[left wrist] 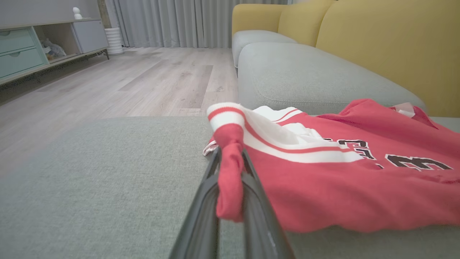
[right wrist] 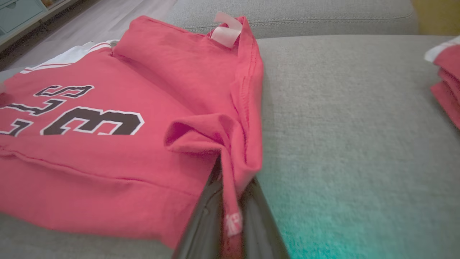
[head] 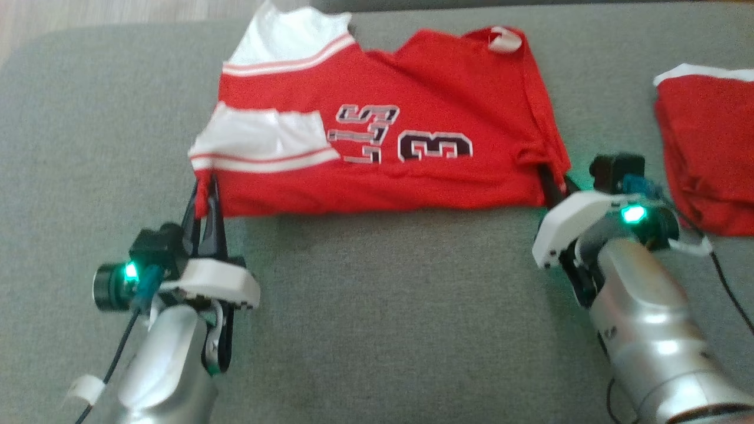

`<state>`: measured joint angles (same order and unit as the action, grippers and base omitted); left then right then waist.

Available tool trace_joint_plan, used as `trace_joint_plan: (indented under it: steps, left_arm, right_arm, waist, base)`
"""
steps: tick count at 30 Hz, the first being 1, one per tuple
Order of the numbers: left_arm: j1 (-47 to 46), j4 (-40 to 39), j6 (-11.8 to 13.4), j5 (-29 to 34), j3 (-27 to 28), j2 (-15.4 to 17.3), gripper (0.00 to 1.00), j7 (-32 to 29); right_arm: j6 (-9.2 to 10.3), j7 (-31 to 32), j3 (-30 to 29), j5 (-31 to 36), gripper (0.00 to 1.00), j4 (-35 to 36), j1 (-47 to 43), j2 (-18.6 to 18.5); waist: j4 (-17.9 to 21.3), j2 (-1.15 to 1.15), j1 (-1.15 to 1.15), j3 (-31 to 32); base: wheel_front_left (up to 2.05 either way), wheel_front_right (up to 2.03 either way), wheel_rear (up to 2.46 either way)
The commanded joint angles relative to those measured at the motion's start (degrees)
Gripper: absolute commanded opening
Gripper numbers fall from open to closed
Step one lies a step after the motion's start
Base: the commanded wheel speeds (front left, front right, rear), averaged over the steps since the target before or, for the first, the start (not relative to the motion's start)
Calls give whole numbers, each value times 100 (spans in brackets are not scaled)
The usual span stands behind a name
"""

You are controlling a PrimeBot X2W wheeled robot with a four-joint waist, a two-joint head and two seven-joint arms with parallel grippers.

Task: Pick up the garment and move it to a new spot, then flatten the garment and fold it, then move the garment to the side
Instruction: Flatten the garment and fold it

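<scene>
Head view shows the red garment [head: 400, 176] lying spread on the middle of the grey cushion [head: 383, 306]. Its black number and letters face up, its white striped sleeves point toward the cushion's left end, and a white label [head: 506, 40] sits toward the cushion's far edge. The left gripper [head: 206, 197] is over the cushion's near-left part, at the garment's near-left corner. In the left wrist view its two dark fingers are pinched narrow on a bunched fold of red cloth just below the white cuff. The right gripper [head: 554, 185] is at the garment's near-right corner. In the right wrist view its fingers are closed tight on a raised fold of the red hem, with cloth standing up between them. A second red pile [head: 713, 153] rests on the cushion's right end, apart from the garment. A yellow backrest [left wrist: 388, 46] rises beyond the cushion's far edge, and wooden floor [left wrist: 143, 79] lies off its far-left corner.
</scene>
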<state>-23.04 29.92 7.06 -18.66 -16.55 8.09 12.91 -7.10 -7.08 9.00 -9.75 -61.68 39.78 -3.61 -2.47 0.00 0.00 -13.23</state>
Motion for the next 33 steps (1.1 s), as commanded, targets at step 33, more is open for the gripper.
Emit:
trace_joint_plan:
  steps: [33]
  left_arm:
    - [2188, -1726, 116, -152, -480, 775, 0, -1896]
  right_arm:
    - [-39, 1843, -604, 150, 0, 3153, -2922, 65]
  waist:
    - [215, 0, 0, 1513]
  base:
    - [0, 0, 0]
